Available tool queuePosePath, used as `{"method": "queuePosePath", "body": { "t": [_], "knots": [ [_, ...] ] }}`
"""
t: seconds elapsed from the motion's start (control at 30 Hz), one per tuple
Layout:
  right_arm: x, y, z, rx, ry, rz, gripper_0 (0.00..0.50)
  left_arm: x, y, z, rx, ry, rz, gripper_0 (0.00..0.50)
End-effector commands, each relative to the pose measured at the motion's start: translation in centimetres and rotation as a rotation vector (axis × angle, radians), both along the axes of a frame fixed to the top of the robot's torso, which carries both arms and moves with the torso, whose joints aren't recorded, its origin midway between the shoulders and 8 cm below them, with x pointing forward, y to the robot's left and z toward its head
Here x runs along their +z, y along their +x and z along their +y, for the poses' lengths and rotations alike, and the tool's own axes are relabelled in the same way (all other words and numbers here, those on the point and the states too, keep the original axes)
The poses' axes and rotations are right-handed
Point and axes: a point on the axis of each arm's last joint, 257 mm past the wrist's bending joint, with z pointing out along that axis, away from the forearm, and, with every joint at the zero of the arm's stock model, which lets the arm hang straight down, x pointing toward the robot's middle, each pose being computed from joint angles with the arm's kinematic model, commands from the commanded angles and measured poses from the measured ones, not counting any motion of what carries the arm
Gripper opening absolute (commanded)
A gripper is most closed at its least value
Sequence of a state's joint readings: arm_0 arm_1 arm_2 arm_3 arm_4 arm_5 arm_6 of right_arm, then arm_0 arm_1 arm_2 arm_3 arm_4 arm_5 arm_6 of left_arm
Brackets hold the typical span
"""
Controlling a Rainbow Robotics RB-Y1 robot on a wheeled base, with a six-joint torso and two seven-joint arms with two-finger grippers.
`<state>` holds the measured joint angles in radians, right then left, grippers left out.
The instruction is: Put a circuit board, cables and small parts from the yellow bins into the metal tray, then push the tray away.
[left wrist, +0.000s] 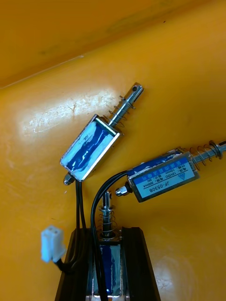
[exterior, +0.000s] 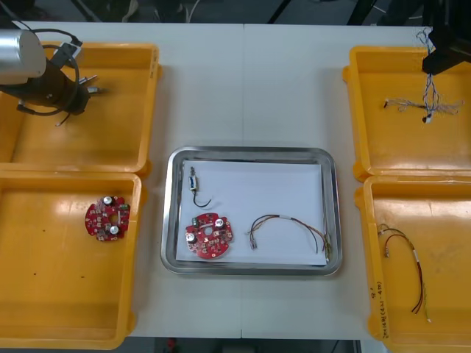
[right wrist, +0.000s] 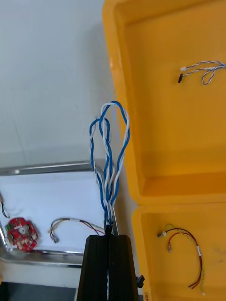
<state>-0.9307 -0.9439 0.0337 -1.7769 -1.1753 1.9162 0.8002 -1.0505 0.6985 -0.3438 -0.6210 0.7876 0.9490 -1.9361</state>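
Fingers (right wrist: 96, 268) of the right gripper (right wrist: 109, 235) press together on the middle of a blue cable (right wrist: 111, 155); its twisted loops hang free past the tips. The front view puts this gripper high over the far-right bin (exterior: 360, 110), right of the tray (exterior: 171, 213) and farther back, with a strip of bare table (exterior: 294, 88) between that bin's wall and the tray's rim. A second blue cable (right wrist: 202, 73) lies on that bin's floor, well away from its walls

The left gripper (left wrist: 107, 233) is clamped on a held part (left wrist: 108, 256), its fingers apart by the part's width and the spring end poking out between the tips. It is low inside the far-left bin (exterior: 140, 103), left of the tray and farther back. Two loose parts lie just past the tips: a tilted part (left wrist: 92, 148) and a labelled part (left wrist: 165, 176), whose pin comes very near the held part's spring. Black wires (left wrist: 94, 207) run down along one finger to a white plug (left wrist: 52, 242). The bin's wall rises close behind them

The tray is white inside and holds a wired part (exterior: 193, 182), a board (exterior: 208, 235) near its near-left corner and a red cable (exterior: 291, 226) toward its right rim. The near-left bin (exterior: 44, 309) holds a second board (exterior: 107, 218); the near-right bin (exterior: 449, 220) holds a second red cable (exterior: 408, 272)
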Motion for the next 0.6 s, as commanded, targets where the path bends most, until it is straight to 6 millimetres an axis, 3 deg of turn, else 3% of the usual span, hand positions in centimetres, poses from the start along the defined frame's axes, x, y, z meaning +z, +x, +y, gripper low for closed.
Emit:
{"method": "queuePosePath", "body": {
  "t": [0.03,0.33,0.6],
  "knots": [
    [-0.8,-2.5,-1.1,0.085,-0.118,-0.005,0.0,2.3,1.3,-1.8,-0.053,0.014,-0.037,0.0],
    [-3.9,-5.5,0.4,0.234,-0.252,0.019,0.0,2.9,0.8,-1.2,-0.047,0.011,-0.024,0.0],
    [-5.7,-5.8,0.8,0.392,-0.376,0.022,0.0,4.9,-0.1,-1.2,-0.03,0.002,0.004,0.0]
  ]
}}
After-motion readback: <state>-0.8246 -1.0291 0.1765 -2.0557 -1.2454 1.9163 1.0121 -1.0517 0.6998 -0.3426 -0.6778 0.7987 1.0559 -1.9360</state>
